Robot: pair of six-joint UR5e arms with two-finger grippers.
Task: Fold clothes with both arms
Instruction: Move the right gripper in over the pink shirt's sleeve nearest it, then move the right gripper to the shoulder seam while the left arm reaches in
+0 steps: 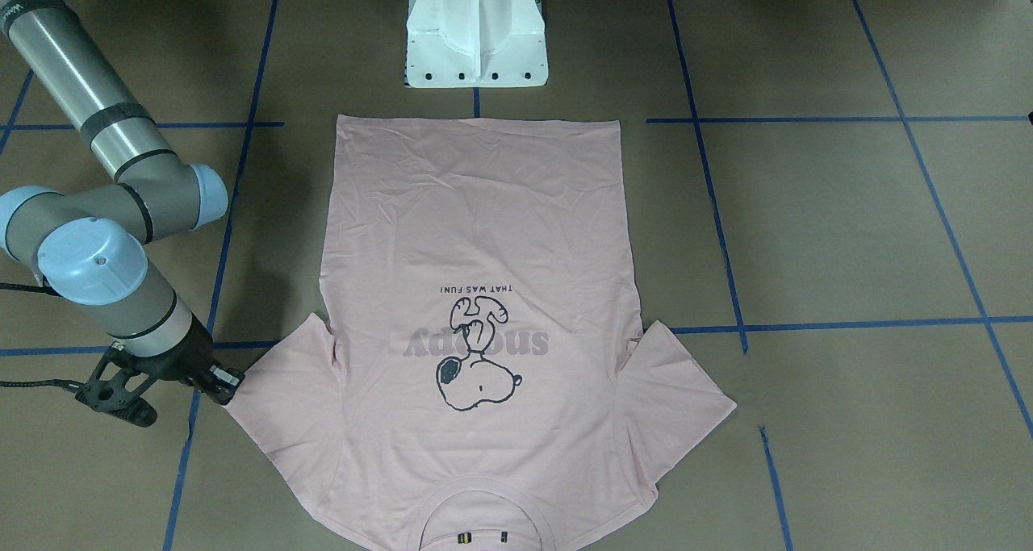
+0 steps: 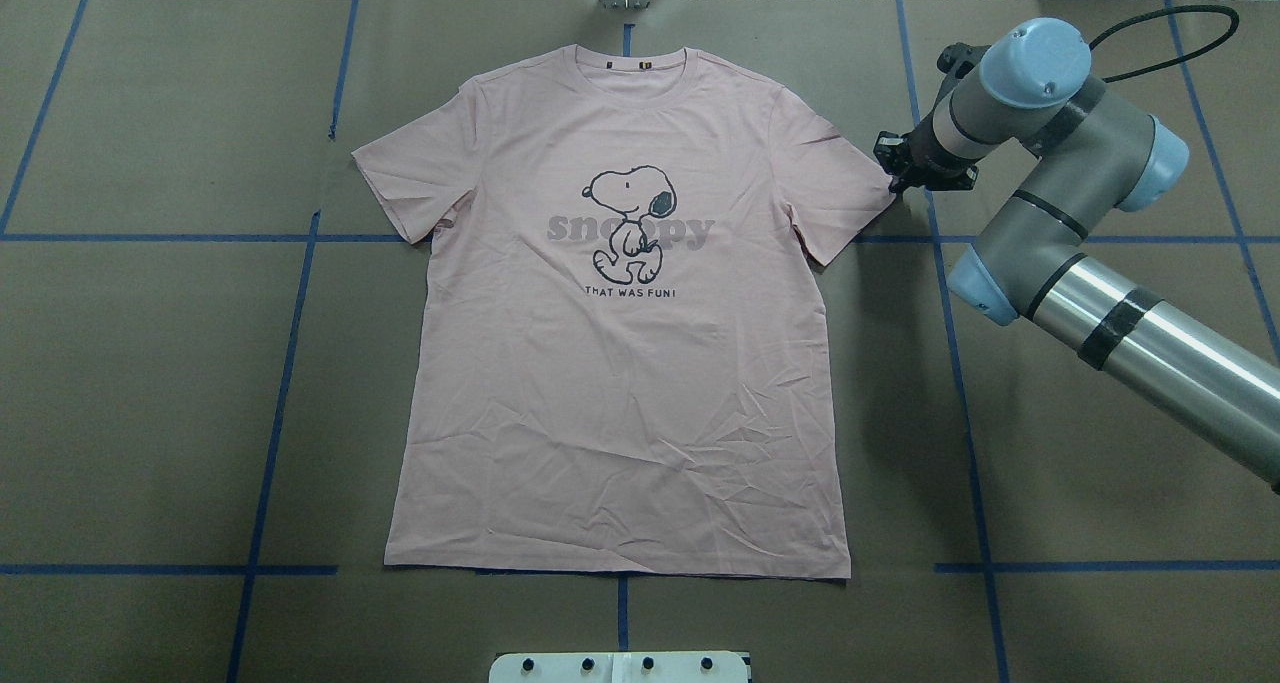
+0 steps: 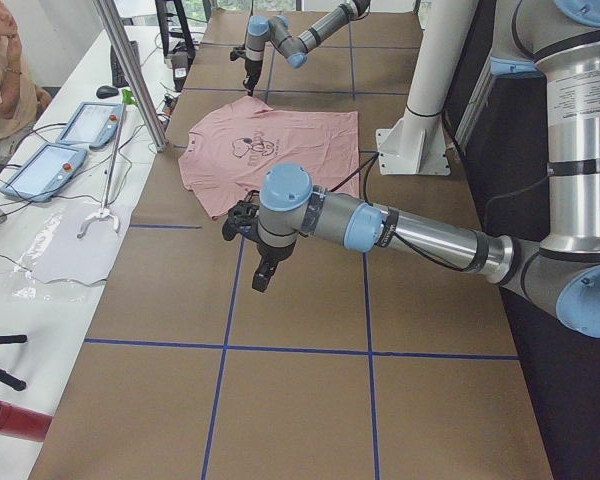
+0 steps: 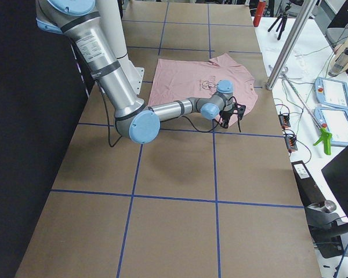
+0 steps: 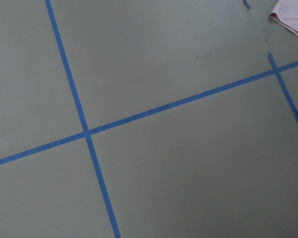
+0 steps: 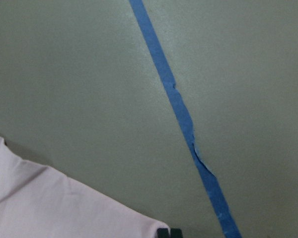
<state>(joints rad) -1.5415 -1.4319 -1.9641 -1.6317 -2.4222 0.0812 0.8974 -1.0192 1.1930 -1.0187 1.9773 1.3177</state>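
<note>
Right gripper point(image 1: 228, 388) jaws pinch the T-shirt point(image 2: 620, 363) sleeve corner; left gripper point(image 3: 263, 280), well apart over the table point(image 3: 300, 390), jaws unreadable

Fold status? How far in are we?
Done: nothing folded yet. The T-shirt lies flat, print up, both sleeves spread.
In hand: the right gripper sits at the tip of the sleeve on its side; whether it has pinched the cloth is unclear. The left gripper hangs over bare table, off the shirt.
Left: every fold.

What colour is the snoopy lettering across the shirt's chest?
Grey lettering on the pale pink T-shirt; clearest in the overhead exterior view.
</note>
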